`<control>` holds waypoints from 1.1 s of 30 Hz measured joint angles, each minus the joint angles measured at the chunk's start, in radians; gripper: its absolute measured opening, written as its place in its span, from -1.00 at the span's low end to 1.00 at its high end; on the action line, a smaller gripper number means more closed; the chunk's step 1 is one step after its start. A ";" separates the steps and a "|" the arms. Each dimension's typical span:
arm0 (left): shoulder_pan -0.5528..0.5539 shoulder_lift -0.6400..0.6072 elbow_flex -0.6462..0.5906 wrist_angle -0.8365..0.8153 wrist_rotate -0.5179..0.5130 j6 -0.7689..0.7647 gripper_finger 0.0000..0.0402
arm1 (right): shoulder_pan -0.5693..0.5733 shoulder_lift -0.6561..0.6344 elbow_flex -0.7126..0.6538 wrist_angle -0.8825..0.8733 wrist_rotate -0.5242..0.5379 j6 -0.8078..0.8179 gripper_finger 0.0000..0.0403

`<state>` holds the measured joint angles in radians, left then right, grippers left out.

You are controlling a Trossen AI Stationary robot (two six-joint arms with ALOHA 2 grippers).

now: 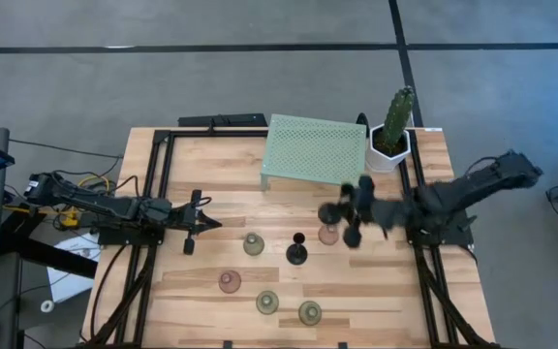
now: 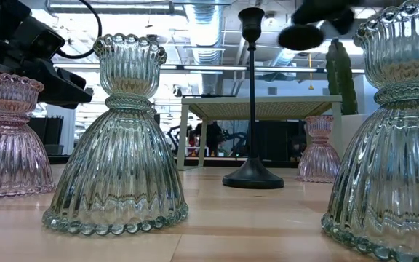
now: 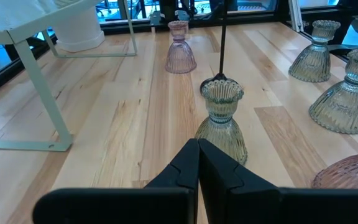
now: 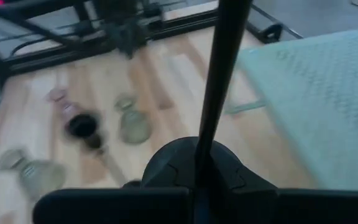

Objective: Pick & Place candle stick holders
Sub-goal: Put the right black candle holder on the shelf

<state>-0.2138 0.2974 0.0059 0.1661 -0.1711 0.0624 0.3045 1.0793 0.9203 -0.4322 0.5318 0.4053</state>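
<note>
Six candle stick holders stand on their bases on the wood table. They are a black thin-stemmed one [image 1: 297, 252], pale green glass ones [image 1: 253, 244] [image 1: 266, 302] [image 1: 309, 312] and pinkish ones [image 1: 328, 234] [image 1: 230, 282]. My right gripper [image 1: 356, 208] hangs blurred above the pinkish holder near the stand, shut on a second black holder [image 4: 219, 74]. Its dark round end [image 2: 300, 35] shows high in the low view. My left gripper [image 3: 197, 163] waits shut at the table's left, short of a green holder [image 3: 221, 121]. My right gripper pinches the black holder's thin stem [image 4: 211, 124] between its two fingers. The fingers reach in from the table's right, slanting a little downward. The holder is lifted clear, well above the table, and its stem runs out past the fingers beyond the wrist picture's edge.
A mint perforated stand [image 1: 315, 150] sits at the table's far middle. Right of it is a green cactus in a white pot [image 1: 393, 131]. Black frame rails [image 1: 153, 194] run along both table sides. Bare wood lies between the stand and the holders.
</note>
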 joint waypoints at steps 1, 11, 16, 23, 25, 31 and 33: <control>0.000 0.000 0.000 0.000 0.000 0.000 -0.97 | -0.056 0.007 0.016 0.000 -0.043 -0.023 -1.00; 0.000 0.000 0.000 0.000 0.000 0.000 -0.97 | -0.480 0.154 0.117 0.052 -0.305 -0.211 -1.00; 0.000 0.000 0.000 0.000 0.000 0.000 -0.97 | -0.607 0.256 0.176 0.062 -0.329 -0.255 -1.00; 0.000 0.000 0.000 0.000 0.001 0.000 -0.97 | -0.719 0.377 0.245 0.078 -0.329 -0.277 -1.00; 0.000 0.000 0.000 0.000 0.001 0.000 -0.97 | -0.744 0.406 0.267 0.081 -0.330 -0.277 -1.00; 0.000 0.000 0.000 0.000 0.001 0.000 -0.97 | -0.810 0.460 0.308 0.082 -0.333 -0.276 -1.00; 0.000 0.000 0.000 0.000 0.000 0.000 -0.97 | -0.827 0.466 0.311 0.082 -0.333 -0.273 -1.00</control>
<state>-0.2138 0.2971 0.0059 0.1665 -0.1706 0.0624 -0.5224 1.5448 1.2316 -0.3506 0.1986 0.1318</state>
